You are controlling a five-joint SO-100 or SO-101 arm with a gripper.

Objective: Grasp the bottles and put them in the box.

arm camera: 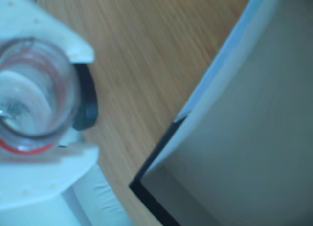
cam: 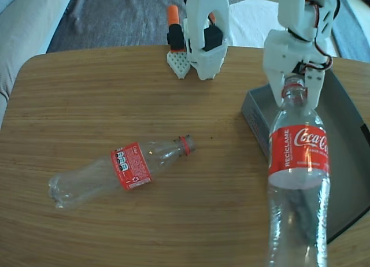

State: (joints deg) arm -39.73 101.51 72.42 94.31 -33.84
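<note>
Wood-grain table [cam: 173,221] fills the fixed view, with one Coca-Cola bottle [cam: 115,170] lying on its side at lower left, neck pointing right. At right, the white fingers [cam: 296,85] are clamped on the neck of a second Coca-Cola bottle [cam: 298,180], which hangs over the near edge of the grey-lined box [cam: 347,140]. The wrist view shows that bottle's open mouth [arm camera: 29,101] at left and the box's corner [arm camera: 161,162] at right.

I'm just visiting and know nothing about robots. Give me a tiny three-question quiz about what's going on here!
1. True or false: the gripper holds a bottle by its neck.
2. How many bottles lie on the table?
3. The box is: A) holding two bottles, B) with no bottle lying in it, C) upside down.

Key: 1 true. 2 one, the lying bottle. 3 B.
</note>
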